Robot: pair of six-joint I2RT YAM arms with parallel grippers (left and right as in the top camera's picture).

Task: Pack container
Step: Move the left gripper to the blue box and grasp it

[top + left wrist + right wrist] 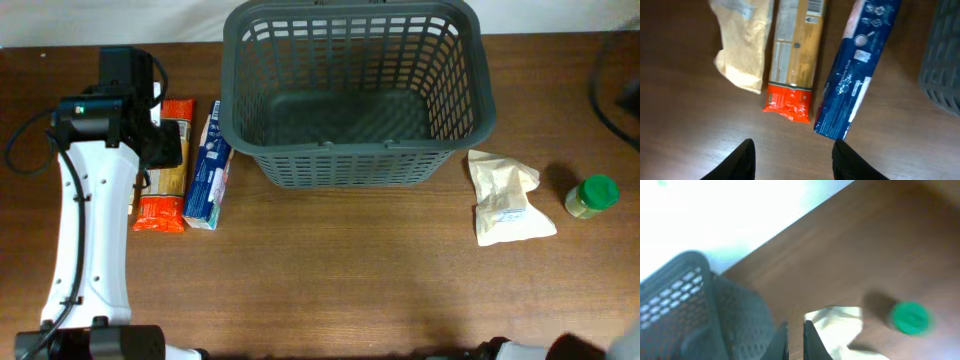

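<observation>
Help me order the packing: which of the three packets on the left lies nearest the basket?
The blue packet; the red-ended pasta packet and pale bag lie farther from the container.

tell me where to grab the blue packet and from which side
I'd grip the blue packet across its narrow width near mid-length, coming straight down from above. It lies flat and is long and slim, so the long edges suit a two-finger pinch; mind the orange packet close alongside.

At the desk's left edge, the left arm (85, 230) hides most of a pale packet (742, 45). The left wrist view crops the container (945, 60); the green-lidded jar (910, 318) is blurred in the right wrist view.
</observation>
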